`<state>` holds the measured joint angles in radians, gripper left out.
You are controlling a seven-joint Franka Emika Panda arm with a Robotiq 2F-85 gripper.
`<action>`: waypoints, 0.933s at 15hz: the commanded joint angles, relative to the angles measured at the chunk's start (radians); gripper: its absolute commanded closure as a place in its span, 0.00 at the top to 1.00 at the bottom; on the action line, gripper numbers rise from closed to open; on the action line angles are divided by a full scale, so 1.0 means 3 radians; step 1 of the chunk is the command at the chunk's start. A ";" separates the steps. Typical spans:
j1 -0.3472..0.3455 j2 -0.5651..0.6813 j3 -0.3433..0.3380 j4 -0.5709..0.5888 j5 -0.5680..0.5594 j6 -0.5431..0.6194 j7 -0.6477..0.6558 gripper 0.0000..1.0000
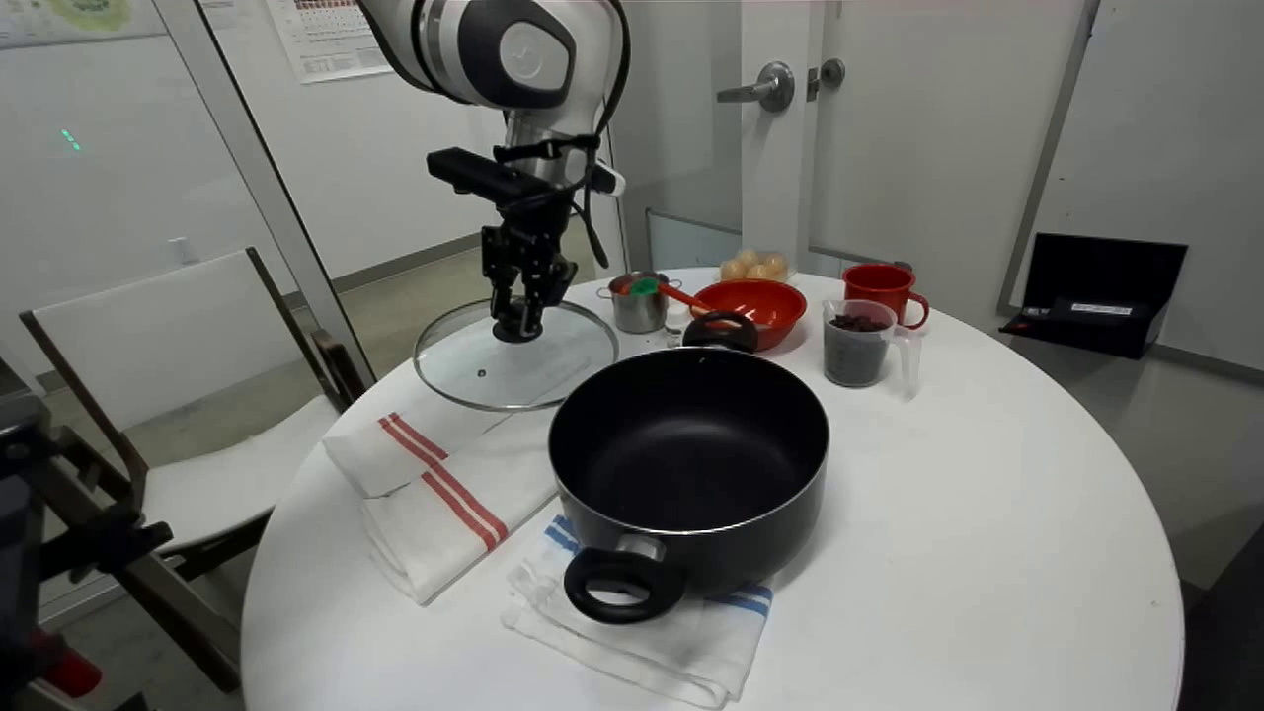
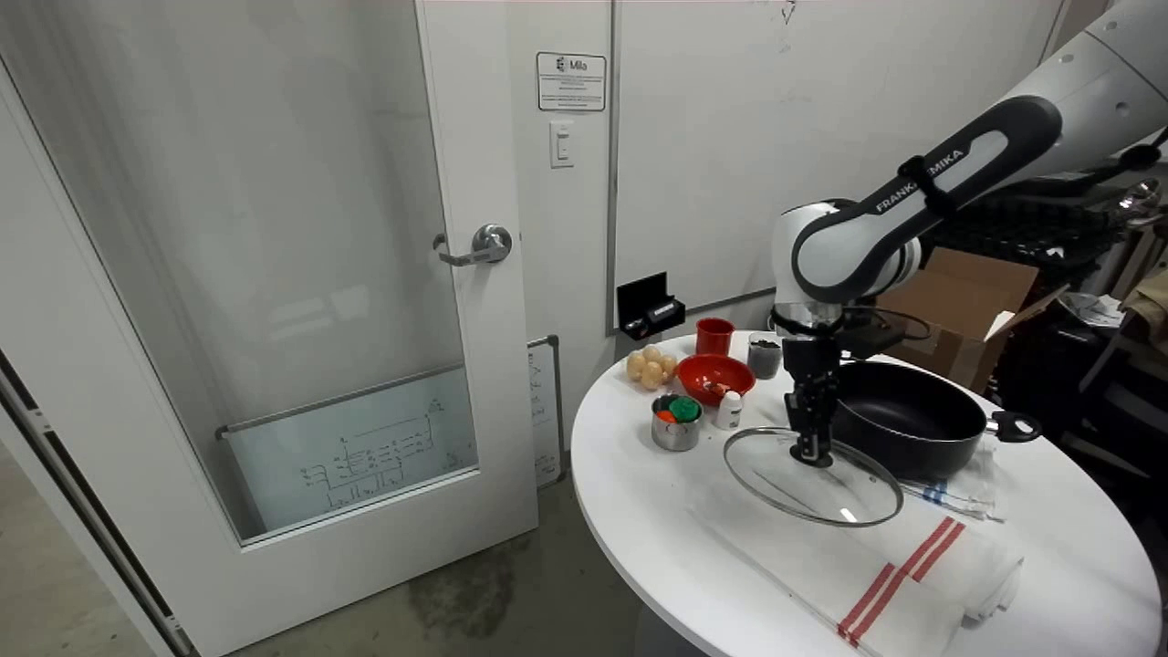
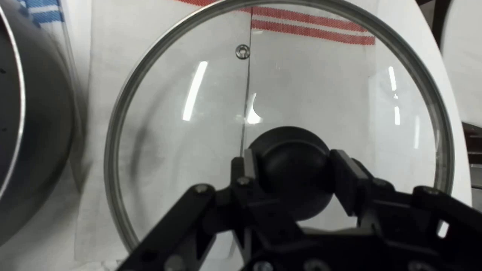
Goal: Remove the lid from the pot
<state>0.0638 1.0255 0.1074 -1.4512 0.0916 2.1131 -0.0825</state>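
Lab or office room, hard to say which: a white robot arm (image 2: pixel 922 196) lettered "Franka Emika" extends over a round white counter (image 1: pixel 987 513); beyond it are a wall whiteboard (image 2: pixel 730 137), a sign (image 2: pixel 571 81) reading "Mila" and a glass-paned door (image 2: pixel 491 365), through which a smaller board (image 2: pixel 356 452) shows handwritten diagrams; a printed poster (image 1: pixel 331 44) hangs behind the arm in an exterior view

Arm (image 2: pixel 985 151) is sloping down from upper right in an exterior view; wrist (image 2: pixel 810 315) is hanging below it, gripper (image 3: pixel 295 173) is pointing down. Fingers (image 3: pixel 348 180) are clamping from both sides, standing partway apart with pads (image 3: pixel 251 163) facing each other.
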 commanded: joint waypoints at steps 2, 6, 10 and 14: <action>0.0136 0.0290 -0.0121 0.0369 -0.0087 0.0132 0.0273 0.25; 0.0202 0.0426 -0.0206 0.0419 -0.0143 0.0276 0.0418 0.25; 0.0267 0.0469 -0.0269 0.0335 -0.0222 0.0516 0.0468 0.25; 0.0333 0.0453 -0.0306 0.0231 -0.0313 0.0705 0.0546 0.25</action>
<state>0.1386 1.1697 0.0365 -1.3646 0.0282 2.2758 0.0516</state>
